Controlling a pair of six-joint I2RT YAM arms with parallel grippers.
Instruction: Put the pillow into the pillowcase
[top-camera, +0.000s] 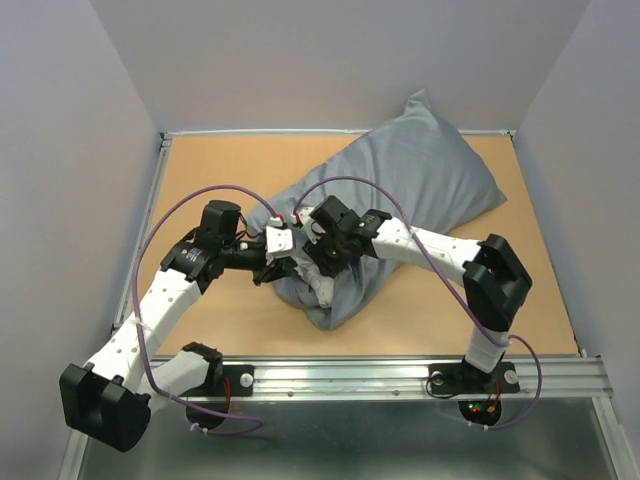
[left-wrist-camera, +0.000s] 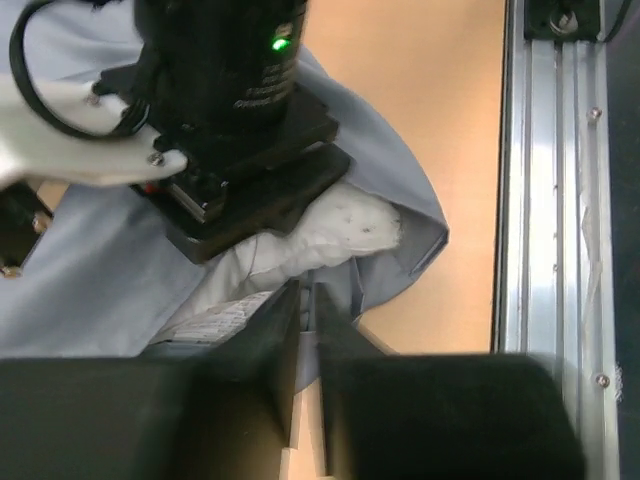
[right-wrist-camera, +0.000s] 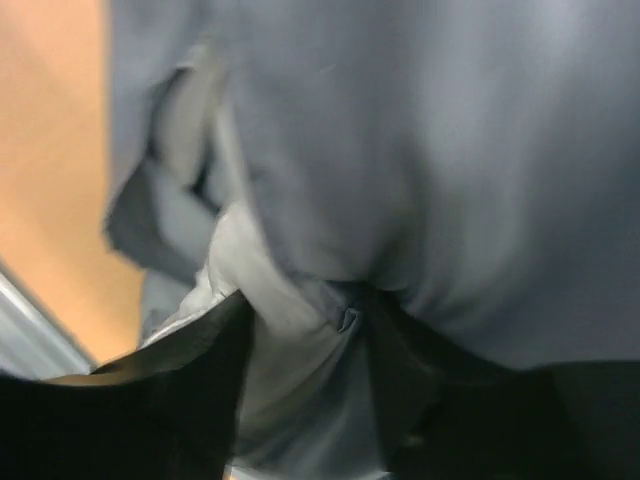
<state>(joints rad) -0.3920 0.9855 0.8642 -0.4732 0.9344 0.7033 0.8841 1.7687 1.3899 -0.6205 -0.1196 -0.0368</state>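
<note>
The right gripper (right-wrist-camera: 308, 300) is closing on a bunched fold of the thin blue-grey fabric pillowcase (top-camera: 420, 175) at its mouth. A corner of the plump off-white speckled pillow (left-wrist-camera: 350, 225) pokes out there, just ahead of the left gripper (left-wrist-camera: 308, 292). That gripper's fingers stand almost together; whether they pinch cloth cannot be told. The stuffed case stretches away beyond both grippers across the light wooden table (top-camera: 220, 170).

- Top external: fixed high above the near edge, looking down over the whole table (top-camera: 210, 170).
- Left wrist: close, facing the pillowcase (left-wrist-camera: 80, 290) mouth beside the near rail (left-wrist-camera: 550, 250).
- Right wrist: closer still, blurred, on that same mouth; the pillow (right-wrist-camera: 238, 262) shows in both.
</note>
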